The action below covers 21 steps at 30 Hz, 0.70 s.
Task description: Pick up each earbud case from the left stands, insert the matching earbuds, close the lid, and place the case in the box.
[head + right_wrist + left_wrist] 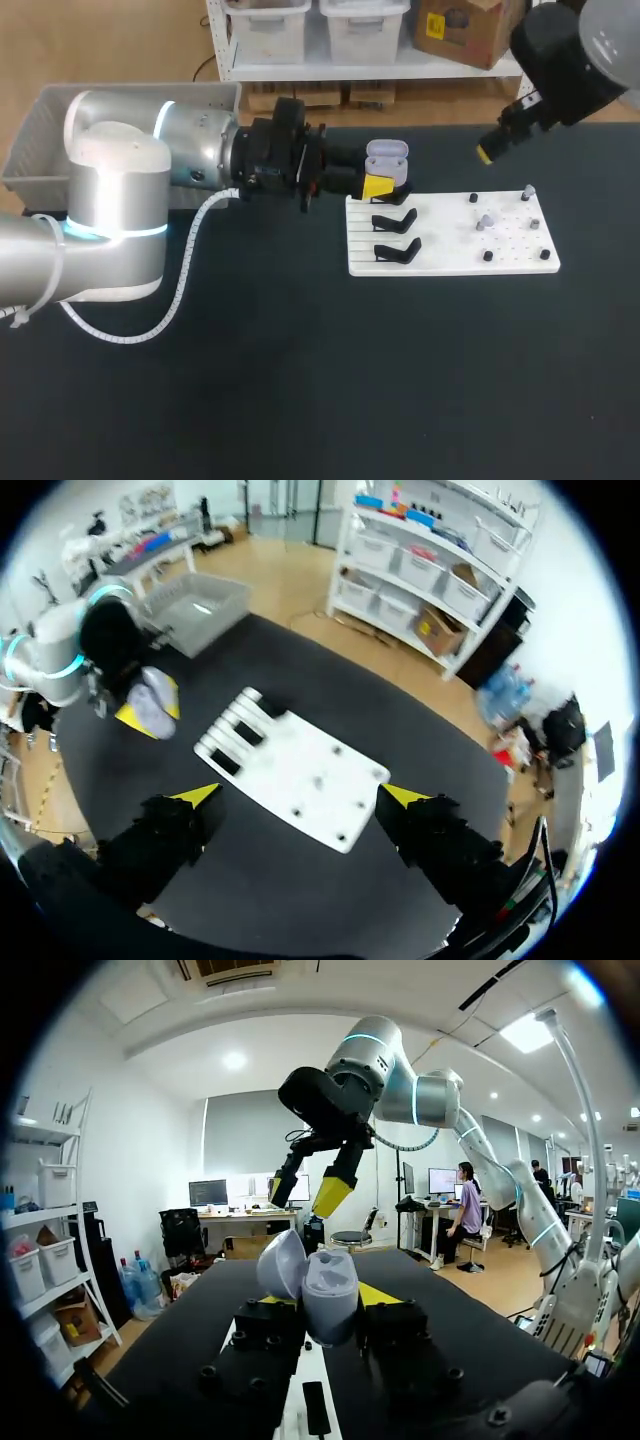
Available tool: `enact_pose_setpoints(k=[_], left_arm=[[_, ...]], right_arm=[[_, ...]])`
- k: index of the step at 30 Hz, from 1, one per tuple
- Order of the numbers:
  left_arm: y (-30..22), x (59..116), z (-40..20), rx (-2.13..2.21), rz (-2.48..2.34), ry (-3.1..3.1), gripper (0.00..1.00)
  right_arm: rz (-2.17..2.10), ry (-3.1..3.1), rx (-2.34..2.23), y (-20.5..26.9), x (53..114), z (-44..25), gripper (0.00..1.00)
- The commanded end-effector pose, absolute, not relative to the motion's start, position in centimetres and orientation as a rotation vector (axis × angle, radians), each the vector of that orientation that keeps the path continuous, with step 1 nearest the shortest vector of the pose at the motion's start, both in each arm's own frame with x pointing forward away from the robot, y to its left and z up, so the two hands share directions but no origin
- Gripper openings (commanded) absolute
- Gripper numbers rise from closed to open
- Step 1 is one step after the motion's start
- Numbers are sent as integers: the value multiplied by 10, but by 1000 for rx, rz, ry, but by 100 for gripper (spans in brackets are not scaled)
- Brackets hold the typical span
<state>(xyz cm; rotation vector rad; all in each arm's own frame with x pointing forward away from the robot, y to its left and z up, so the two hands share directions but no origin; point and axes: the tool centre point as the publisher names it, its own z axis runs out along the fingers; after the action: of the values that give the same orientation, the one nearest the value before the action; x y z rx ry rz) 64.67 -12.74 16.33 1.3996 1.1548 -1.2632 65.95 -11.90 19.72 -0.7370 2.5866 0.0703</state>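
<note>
My left tool (pixel 322 1308) is clamping the open earbud case (pixel 328 1290) at the ten o'clock corner of the white board (pixel 440 240); my right tool (pixel 300 796) is hanging above its one o'clock edge, spread wide.

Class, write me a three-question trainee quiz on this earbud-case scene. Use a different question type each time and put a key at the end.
1. Short answer: what is clamped between the fingers of the left gripper?
2. True or false: the lid of that object is shut.
3. Multiple choice: the right gripper is
A) shut on an earbud
B) open and holding nothing
C) shut on a black stand

Key: 1 the earbud case; 2 false, the lid stands open; 3 B.
</note>
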Motion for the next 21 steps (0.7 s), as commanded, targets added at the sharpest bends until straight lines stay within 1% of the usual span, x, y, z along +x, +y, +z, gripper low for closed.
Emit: enact_pose_setpoints(k=[1,13,21], left_arm=[[-127,646,163,1396,-1259,1154,0],[-127,646,163,1396,-1259,1154,0],[-127,646,163,1396,-1259,1154,0]], right_arm=[[-107,2642,-704,-129,672,182,100],[-94,2785,-732,-165,708,116,100],[-40,2819,-690,-171,714,102,100]])
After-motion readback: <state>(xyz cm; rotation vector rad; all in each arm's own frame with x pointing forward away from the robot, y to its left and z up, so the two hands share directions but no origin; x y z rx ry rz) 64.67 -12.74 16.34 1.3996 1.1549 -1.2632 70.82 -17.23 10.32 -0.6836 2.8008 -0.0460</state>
